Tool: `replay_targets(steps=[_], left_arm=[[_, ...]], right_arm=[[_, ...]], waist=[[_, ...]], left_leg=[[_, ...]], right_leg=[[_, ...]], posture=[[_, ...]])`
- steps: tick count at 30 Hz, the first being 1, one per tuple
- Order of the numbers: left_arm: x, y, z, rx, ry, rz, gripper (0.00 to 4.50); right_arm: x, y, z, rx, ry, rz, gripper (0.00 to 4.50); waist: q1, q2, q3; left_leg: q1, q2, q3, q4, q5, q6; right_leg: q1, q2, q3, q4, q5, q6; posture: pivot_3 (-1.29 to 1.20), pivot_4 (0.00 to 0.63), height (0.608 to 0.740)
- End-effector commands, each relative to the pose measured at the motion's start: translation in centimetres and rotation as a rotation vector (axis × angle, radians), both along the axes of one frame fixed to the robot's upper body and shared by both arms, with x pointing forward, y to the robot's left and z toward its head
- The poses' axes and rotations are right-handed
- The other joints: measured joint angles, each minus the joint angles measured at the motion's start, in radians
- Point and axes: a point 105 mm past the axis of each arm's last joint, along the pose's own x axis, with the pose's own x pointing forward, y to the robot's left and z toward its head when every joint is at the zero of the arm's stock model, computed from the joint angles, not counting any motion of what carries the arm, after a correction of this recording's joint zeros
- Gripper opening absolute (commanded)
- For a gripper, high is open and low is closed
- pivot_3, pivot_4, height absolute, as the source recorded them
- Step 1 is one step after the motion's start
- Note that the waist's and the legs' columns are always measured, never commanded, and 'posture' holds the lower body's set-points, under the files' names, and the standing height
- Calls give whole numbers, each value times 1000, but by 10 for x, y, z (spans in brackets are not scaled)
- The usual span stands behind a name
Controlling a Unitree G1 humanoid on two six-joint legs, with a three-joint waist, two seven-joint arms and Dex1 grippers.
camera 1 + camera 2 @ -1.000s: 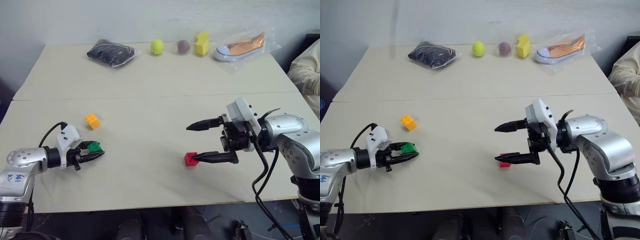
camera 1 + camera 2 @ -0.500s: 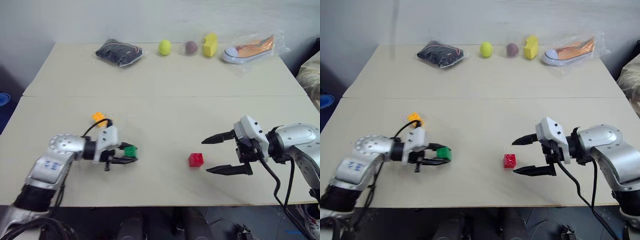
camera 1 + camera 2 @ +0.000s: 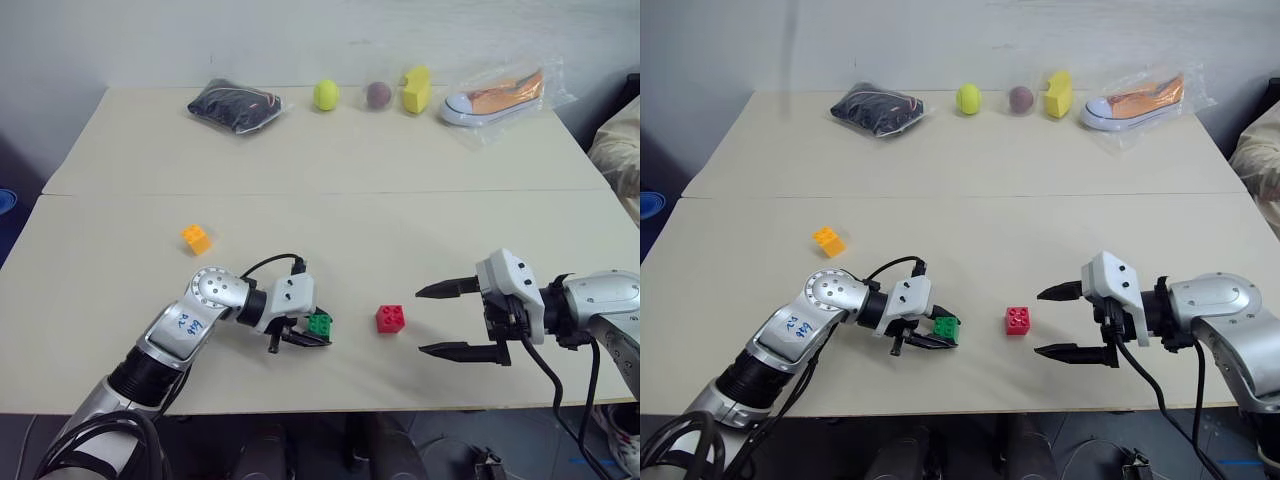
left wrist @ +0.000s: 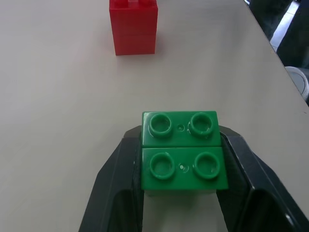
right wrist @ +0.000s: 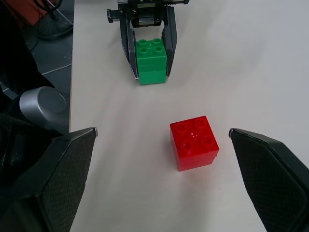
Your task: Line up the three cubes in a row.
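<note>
Left hand (image 3: 312, 333) clamped on green cube (image 3: 320, 323); red cube (image 3: 390, 318) alongside on table (image 3: 330, 150); right hand (image 3: 440, 320) spread wide, empty; orange-yellow cube (image 3: 196, 238) apart

Green cube (image 4: 183, 152) – glossy moulded plastic, studs catching highlights. Red cube (image 5: 194, 141), lower centre, reads to me as the same shiny plastic; so does the orange-yellow cube (image 3: 196, 238) at mid left. Table (image 3: 330, 160) – matt, smooth, pale beige. I see textured matt black fingers (image 5: 50, 181). Shoe (image 3: 490, 98), upper right, sits in crinkled clear plastic; yellow block (image 3: 416, 89) looks foam-like, dull.
</note>
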Motion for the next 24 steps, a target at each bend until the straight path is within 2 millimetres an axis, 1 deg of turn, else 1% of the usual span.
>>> replay_targets(steps=[1, 5, 8, 11, 17, 19, 21, 22, 24], left_arm=[[5, 0, 1, 18, -33, 8, 1517], [11, -2, 3, 19, -55, 25, 1517], [15, -4, 13, -1, -51, 28, 1517], [16, -3, 18, 5, -48, 20, 1517], [15, -2, 9, 50, -37, 0, 1517], [18, -2, 8, 44, -36, 17, 1517], [20, -1, 9, 38, -32, 30, 2266], [20, 0, 11, 34, -31, 33, 2512], [21, 4, 16, 14, -31, 51, 3149]], right_arm=[[-1, 0, 11, -4, -57, 4, 4500], [-1, 1, 12, 6, -59, 1, 4500], [0, 0, 11, 7, -61, -4, 4500], [1, 1, 11, 19, -64, -7, 4500], [3, 6, 9, 36, -66, -5, 4500], [4, 7, 9, 41, -65, -4, 4500], [4, 8, 9, 46, -65, -3, 4500], [4, 8, 10, 47, -66, -1, 4500], [4, 9, 10, 50, -67, 3, 4500]], waist=[[0, 0, 0], [3, 0, 0], [8, 0, 0], [14, 0, 0], [17, 0, 0], [17, 0, 0], [17, 0, 0], [17, 0, 0], [17, 0, 0]], left_leg=[[0, 0, 0, 0, 0, 0], [0, 0, 0, 0, 0, 0], [0, -1, 0, 1, 0, 1], [0, -1, 0, 1, 0, 1], [0, -1, 0, 1, 0, 1], [0, -1, 0, 1, 0, 1], [0, -1, 0, 1, 1, 1], [0, -1, 0, 1, 1, 1], [0, -1, 0, 1, 1, 1]], right_leg=[[0, 0, 0, 0, 0, 0], [0, 0, 0, 0, 0, 0], [0, 0, 0, 0, 0, 1], [0, 0, 0, 0, 0, 1], [0, 0, 0, 0, 0, 1], [0, 0, 0, 0, 0, 1], [1, 0, 0, 0, 1, 1], [1, 0, 0, 0, 1, 1], [1, 0, 0, 0, 1, 1]], posture=[[0, 150, 740], [0, 150, 740], [0, 150, 740], [0, 150, 740], [0, 150, 740], [0, 150, 740], [0, 150, 740], [0, 150, 740], [0, 150, 740]])
